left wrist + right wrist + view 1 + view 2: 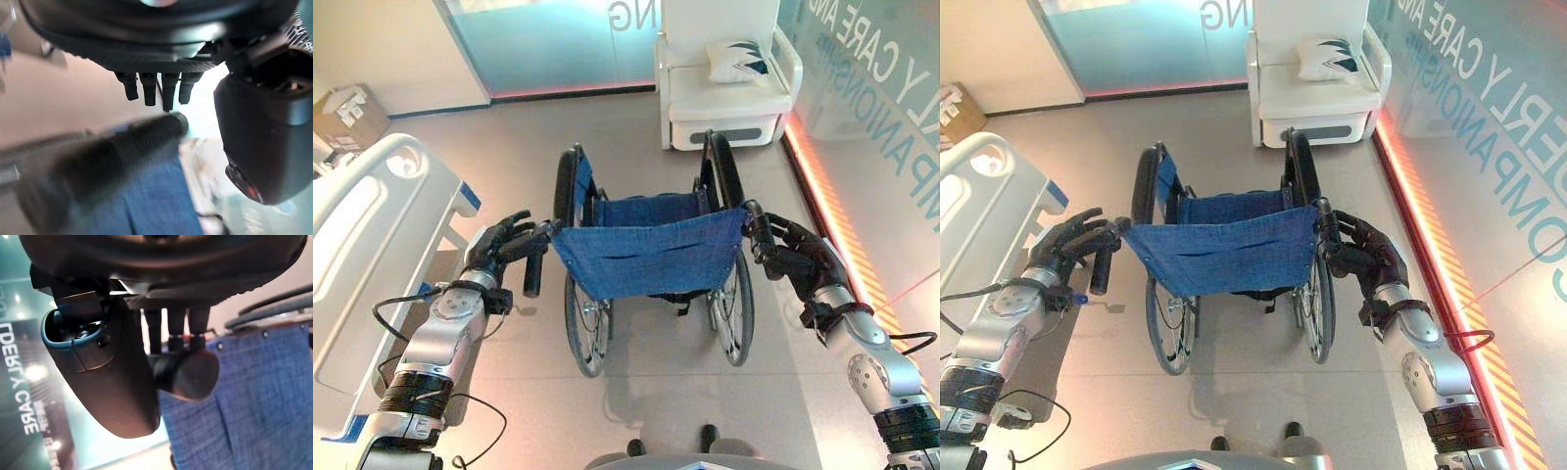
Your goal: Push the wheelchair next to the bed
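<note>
The wheelchair [646, 255], with a blue cloth back and black wheels, stands in the middle of the floor, facing away from me. The white bed [372, 245] lies to its left, a gap of floor between them. My left hand [494, 250] is at the left push handle [533, 274], with its fingers [149, 90] straight and spread over the black grip [112, 156], not wrapped round it. My right hand [798, 259] is shut on the right push handle [756, 227], and the fingers curl behind the grip [193, 372].
A white armchair [724, 108] with a cushion [736, 61] stands just beyond the wheelchair. A glass wall with an orange floor strip [832, 206] runs along the right. A cardboard box [347, 113] sits at the far left by the wall.
</note>
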